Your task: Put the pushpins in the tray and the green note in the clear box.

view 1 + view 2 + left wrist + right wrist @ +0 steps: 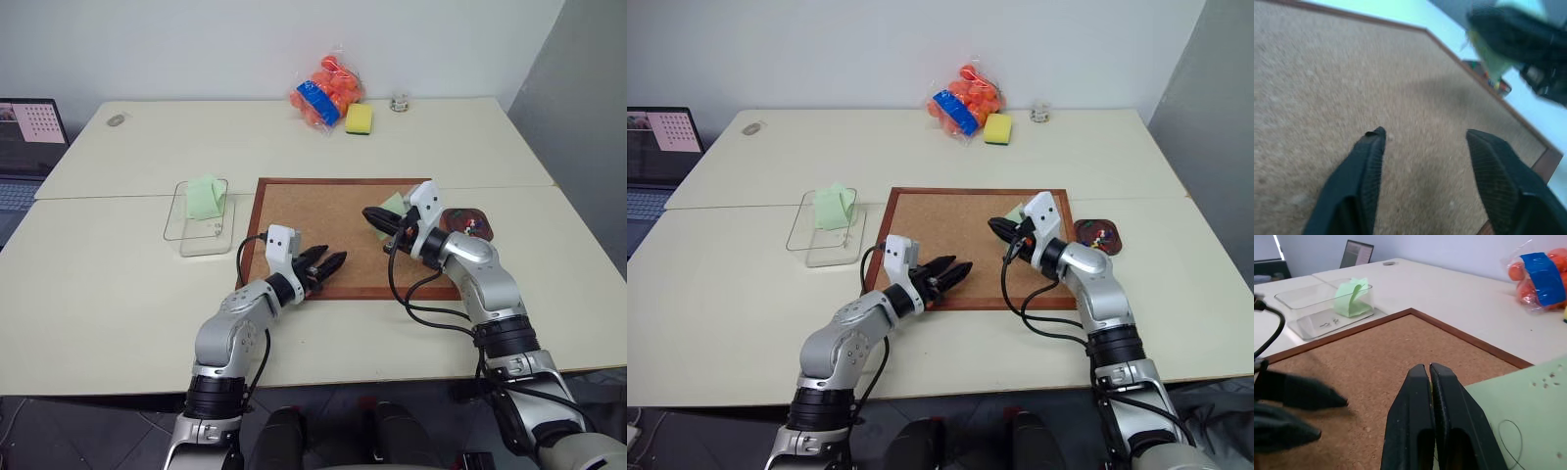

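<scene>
Holding the green note [1520, 401] pinched above the corkboard [323, 211], the right gripper [376, 217] must pass it to the left gripper for the clear box [186, 230]; the left gripper [329, 262] hovers released, empty.

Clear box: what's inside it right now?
The clear box holds a folded mint-green paper against its far wall, plus tiny marks on the floor. What lies under the paper is hidden.

Bright, even indoor light, soft shadows; left wrist view blurred throughout.
</scene>
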